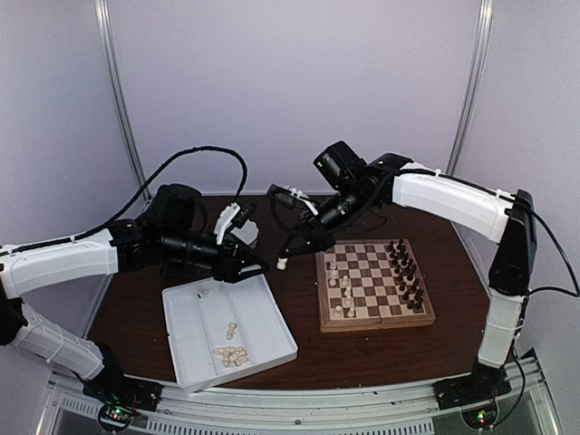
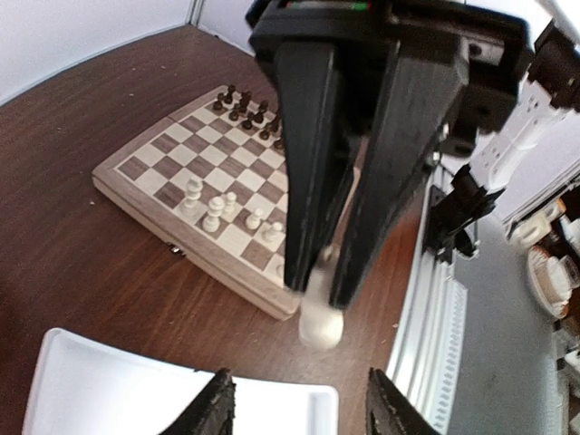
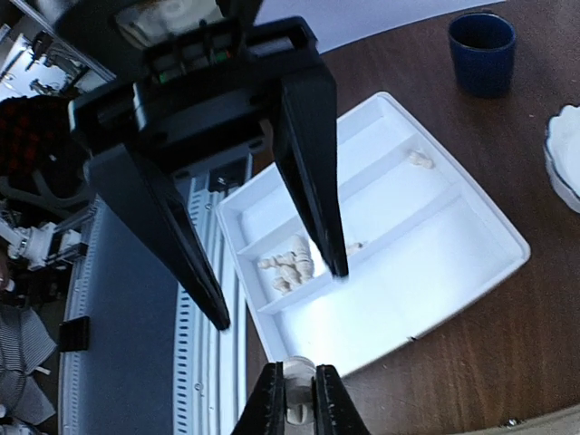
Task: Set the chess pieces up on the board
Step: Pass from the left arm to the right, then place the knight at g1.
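My right tool [image 2: 323,292] pinched a cream piece [image 2: 320,324], my left tool [image 2: 301,397] stood wide; next, I judged, seat it on the board [image 1: 367,272].

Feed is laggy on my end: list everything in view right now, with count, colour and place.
chessboard: one, tan and brown checks, right of centre on the table.
dark chess pieces: many, brown-black, along the board's right side.
cream pieces on the board: several, left side; exact count unclear.
tray: one, white, divided, left of the board.
cream pieces in the tray: small heap plus two strays.
held cream piece: one, in the air between tray and board.
cup: one, dark blue, beyond the tray.
dish: one, white, cut off by the right wrist view's edge.
table: one, dark brown wood.
left gripper: open, over the tray's edge.
right gripper: shut on the held cream piece.
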Robot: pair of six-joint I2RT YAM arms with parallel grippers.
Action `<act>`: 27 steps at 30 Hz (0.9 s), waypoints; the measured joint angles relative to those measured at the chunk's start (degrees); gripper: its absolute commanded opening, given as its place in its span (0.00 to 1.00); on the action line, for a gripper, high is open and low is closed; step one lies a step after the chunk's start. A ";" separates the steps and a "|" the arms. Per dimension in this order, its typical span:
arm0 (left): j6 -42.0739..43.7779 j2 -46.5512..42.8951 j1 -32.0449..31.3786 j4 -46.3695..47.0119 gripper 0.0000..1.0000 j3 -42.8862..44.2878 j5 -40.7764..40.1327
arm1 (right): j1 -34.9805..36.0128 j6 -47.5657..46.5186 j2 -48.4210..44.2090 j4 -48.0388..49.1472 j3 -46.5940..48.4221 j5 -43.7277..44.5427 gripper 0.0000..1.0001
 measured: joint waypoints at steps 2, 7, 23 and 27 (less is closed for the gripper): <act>1.16 -0.76 0.00 -2.84 0.58 0.52 -2.40 | -0.55 -3.04 -2.34 -0.66 -2.23 4.13 0.04; 4.81 -2.73 0.50 -9.33 0.60 2.62 -11.58 | -1.40 -11.02 -11.93 -1.07 -14.45 16.33 0.04; 6.67 -3.23 4.90 -11.65 0.60 -0.15 -22.93 | -1.38 -18.78 -7.80 1.57 -23.98 33.42 0.05; 6.69 -3.23 4.90 -11.65 0.60 -0.17 -23.17 | -1.20 -19.23 -6.16 2.29 -24.76 34.82 0.05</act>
